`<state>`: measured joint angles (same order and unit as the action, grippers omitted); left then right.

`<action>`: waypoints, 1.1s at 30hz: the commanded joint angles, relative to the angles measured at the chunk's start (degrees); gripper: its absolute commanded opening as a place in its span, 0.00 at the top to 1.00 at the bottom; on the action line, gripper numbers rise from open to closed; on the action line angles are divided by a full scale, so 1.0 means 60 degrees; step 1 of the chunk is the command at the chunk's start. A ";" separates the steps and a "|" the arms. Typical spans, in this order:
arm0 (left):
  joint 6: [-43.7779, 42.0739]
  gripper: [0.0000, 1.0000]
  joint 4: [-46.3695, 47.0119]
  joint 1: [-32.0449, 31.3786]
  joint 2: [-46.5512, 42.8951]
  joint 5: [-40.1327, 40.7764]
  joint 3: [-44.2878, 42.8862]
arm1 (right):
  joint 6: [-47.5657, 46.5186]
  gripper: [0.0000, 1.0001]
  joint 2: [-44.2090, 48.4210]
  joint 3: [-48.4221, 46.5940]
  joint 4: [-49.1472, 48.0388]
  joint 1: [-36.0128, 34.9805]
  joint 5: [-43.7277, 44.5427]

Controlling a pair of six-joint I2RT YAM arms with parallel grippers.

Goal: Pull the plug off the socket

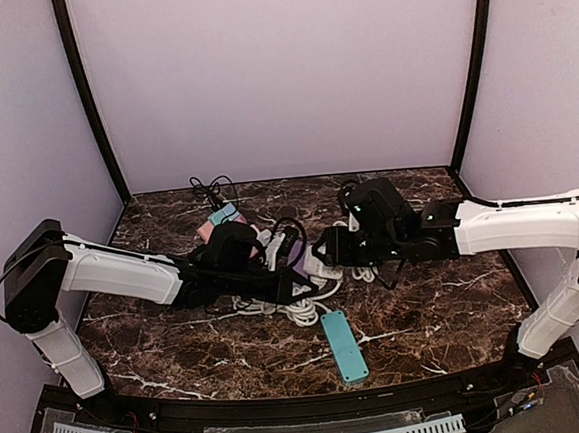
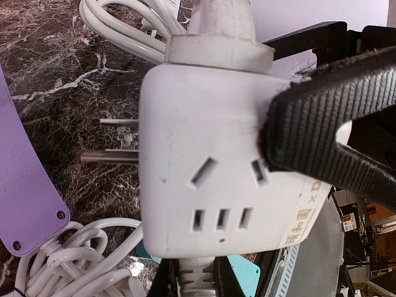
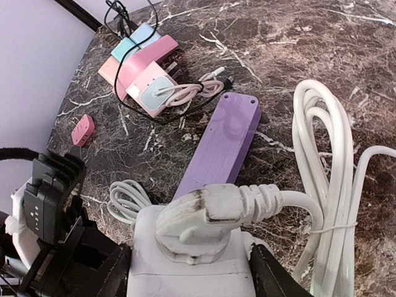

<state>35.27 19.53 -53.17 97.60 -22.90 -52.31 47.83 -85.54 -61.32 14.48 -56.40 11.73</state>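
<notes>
Dark marble desk [image 1: 448, 314], lilac walls [image 1: 279, 77]. A white plug [image 3: 198, 216] sits in the white cube socket [image 2: 204, 154]; the right arm's jaws grip the socket.

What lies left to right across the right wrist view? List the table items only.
Small pink adapter → pink and blue charger bundle → purple power strip → white coiled cable. The white socket cube overlaps the purple power strip, so it is left out.
</notes>
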 commanded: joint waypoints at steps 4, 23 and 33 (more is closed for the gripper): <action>0.0299 0.99 0.0532 0.0328 -0.0346 -0.0796 0.0164 | -0.1880 1.00 0.1131 0.0581 -0.1863 -0.0004 -0.0574; -0.0126 0.99 -0.0038 0.0253 -0.0429 -0.0274 0.0107 | -0.0143 1.00 0.0841 0.0022 -0.0748 -0.0018 0.0755; -0.0126 0.99 -0.0178 -0.0063 -0.0413 0.0066 0.0084 | 0.1597 1.00 -0.0031 -0.1215 0.1624 -0.0004 0.2699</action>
<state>34.76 21.80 -52.88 97.36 -23.99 -52.25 52.14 -85.17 -64.45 19.66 -57.19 16.38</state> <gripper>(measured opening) 0.101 0.569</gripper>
